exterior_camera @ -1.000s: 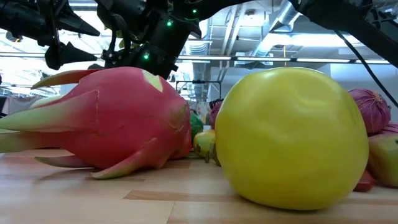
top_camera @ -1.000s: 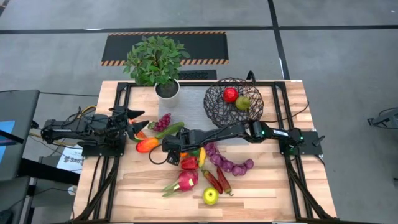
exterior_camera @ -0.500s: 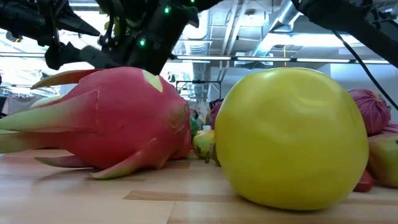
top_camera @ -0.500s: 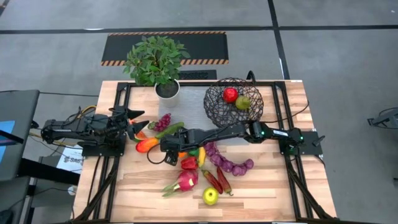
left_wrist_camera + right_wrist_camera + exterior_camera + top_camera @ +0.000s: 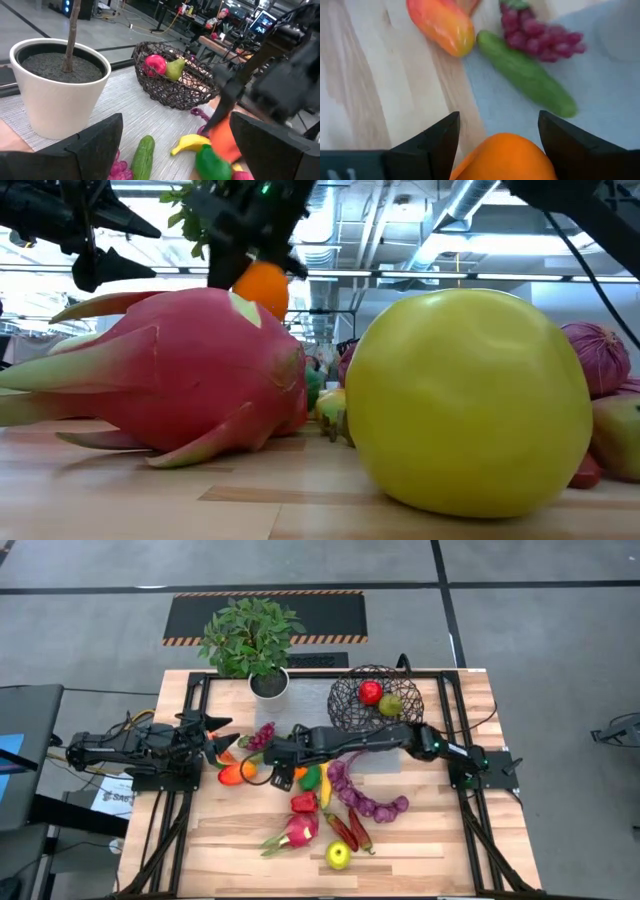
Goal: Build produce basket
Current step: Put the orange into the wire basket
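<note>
My right gripper (image 5: 292, 770) is over the table's middle, shut on an orange (image 5: 262, 287), also seen in its wrist view (image 5: 505, 157). The dark wire basket (image 5: 352, 716) stands at the far middle and holds a red apple (image 5: 371, 692) and a green pear (image 5: 390, 704). Grapes (image 5: 262, 735), a cucumber (image 5: 273, 748) and an orange-red pepper (image 5: 236, 772) lie left of the gripper. A green pepper (image 5: 311, 778), banana (image 5: 324, 790), dragon fruit (image 5: 297, 831) and yellow apple (image 5: 338, 855) lie nearer. My left gripper (image 5: 218, 736) waits open at the left. My right gripper pinches the orange's two opposite sides (image 5: 470, 160) between its two fingers (image 5: 435, 142). The fingers slant down toward the table's left. The orange is lifted clear of the table, above the dragon fruit's height in the low view.
A potted plant in a white pot (image 5: 269, 684) stands at the far left beside the basket. Purple onions on a string (image 5: 368, 803), two chillies (image 5: 350, 830) and a red pepper (image 5: 304, 803) lie near the middle. A grey mat (image 5: 310, 715) lies under the basket.
My right gripper has gone up and toward the table's far edge, carrying the orange. The orange has been lifted clear of the table and now shows above the dragon fruit in the low view. The other produce has stayed in place.
</note>
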Available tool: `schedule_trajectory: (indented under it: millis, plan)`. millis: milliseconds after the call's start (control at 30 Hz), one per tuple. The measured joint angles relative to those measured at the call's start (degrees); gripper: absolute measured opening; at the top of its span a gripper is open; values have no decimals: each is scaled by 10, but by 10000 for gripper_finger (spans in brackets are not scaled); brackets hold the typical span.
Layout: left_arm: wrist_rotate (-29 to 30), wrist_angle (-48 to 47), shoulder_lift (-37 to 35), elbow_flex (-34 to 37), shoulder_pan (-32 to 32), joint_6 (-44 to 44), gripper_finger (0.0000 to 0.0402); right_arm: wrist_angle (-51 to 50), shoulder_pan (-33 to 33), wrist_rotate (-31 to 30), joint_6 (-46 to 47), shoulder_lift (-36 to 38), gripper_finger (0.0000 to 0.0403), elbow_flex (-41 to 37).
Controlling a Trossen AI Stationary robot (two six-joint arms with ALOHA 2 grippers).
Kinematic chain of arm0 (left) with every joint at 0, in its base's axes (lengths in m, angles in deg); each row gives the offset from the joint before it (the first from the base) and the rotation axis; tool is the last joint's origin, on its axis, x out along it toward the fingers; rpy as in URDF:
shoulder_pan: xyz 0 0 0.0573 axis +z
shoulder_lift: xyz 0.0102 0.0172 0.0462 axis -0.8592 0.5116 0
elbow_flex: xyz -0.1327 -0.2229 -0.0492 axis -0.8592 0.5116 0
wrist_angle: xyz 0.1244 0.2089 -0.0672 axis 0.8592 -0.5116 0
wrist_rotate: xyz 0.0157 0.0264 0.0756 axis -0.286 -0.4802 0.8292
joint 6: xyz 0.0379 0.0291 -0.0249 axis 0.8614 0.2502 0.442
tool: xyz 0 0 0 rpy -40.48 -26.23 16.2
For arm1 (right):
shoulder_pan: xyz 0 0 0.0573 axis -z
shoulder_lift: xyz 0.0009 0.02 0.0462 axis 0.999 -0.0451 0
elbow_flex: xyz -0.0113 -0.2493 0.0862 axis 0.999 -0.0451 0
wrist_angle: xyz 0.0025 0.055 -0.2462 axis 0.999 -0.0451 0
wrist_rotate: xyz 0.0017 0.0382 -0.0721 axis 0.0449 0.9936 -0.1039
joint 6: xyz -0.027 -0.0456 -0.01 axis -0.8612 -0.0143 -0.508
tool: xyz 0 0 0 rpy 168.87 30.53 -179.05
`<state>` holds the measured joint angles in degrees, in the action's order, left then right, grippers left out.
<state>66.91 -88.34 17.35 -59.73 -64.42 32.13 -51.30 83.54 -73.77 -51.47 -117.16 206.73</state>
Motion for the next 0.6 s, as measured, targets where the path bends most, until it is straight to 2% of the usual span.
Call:
schedule_trajectory:
  millis: [300, 600]
  plan:
    - [0, 0, 0, 0, 0, 0, 355, -121, 2, -79, 1, 69, 266, 0]
    - [0, 0, 0, 0, 0, 0, 355, -273, 3, -171, 41, 130, 266, 0]
